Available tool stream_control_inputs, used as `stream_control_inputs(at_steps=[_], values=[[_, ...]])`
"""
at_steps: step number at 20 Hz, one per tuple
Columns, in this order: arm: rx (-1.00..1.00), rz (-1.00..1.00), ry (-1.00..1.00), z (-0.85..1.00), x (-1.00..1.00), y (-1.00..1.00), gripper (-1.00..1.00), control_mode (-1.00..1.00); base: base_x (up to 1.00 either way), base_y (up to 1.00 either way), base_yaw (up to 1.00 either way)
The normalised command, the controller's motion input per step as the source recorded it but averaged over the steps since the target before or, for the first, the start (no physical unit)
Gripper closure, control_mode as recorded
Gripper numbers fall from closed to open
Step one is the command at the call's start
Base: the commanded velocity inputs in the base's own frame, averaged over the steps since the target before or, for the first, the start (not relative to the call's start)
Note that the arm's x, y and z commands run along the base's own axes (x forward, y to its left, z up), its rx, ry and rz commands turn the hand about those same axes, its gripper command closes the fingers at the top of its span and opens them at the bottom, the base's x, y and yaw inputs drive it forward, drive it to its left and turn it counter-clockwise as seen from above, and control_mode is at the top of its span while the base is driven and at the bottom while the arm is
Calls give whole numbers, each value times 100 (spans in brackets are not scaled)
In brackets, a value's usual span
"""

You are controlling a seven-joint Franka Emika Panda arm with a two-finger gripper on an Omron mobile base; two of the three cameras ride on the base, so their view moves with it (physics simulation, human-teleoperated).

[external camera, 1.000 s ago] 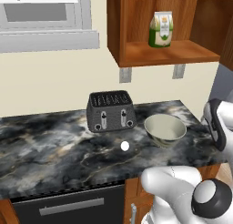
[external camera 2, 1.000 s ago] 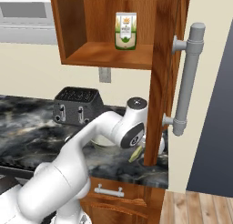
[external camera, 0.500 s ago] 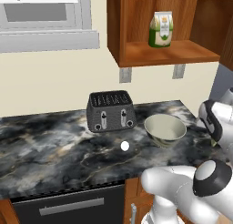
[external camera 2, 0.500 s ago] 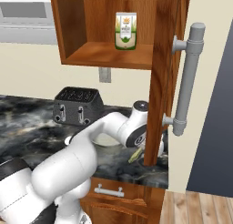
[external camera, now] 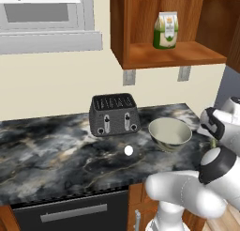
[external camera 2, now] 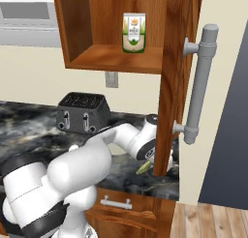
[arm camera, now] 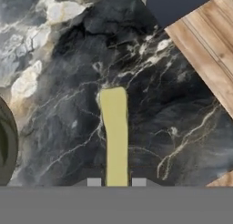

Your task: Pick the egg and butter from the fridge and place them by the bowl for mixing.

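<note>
My gripper (arm camera: 116, 182) is shut on the butter (arm camera: 115, 134), a flat pale yellow stick that points away from the fingers just above the dark marble counter (arm camera: 68, 104). In the right base view the butter (external camera 2: 144, 168) hangs under the hand at the counter's right end, beside the wooden cabinet side. The beige bowl (external camera: 169, 133) stands just left of the hand, and its rim (arm camera: 5, 145) shows at the left edge of the hand view. The white egg (external camera: 128, 150) lies on the counter in front of the bowl and the toaster. The wall cabinet's open door, with its grey vertical handle (external camera 2: 201, 87), stands to the right.
A dark toaster (external camera: 115, 115) stands behind the egg, left of the bowl. A green-and-cream carton (external camera: 166, 30) sits in the open wooden wall cabinet (external camera 2: 116, 63). Past the counter's right edge there is wooden floor (arm camera: 205, 45). My own arm (external camera 2: 72, 174) crosses the counter front.
The hand with the butter has shifted slightly toward the bowl and lower over the counter's right end, and the elbow has swung. Egg, bowl and toaster have not moved.
</note>
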Motion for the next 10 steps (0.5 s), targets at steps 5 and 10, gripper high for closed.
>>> stream_control_inputs(at_steps=[5, 10], values=[[2, -11, 0, -31, 34, 1, 100, -100, 0, 0, 0], [1, -11, 0, -29, 36, 0, 100, -100, 0, 0, 0]])
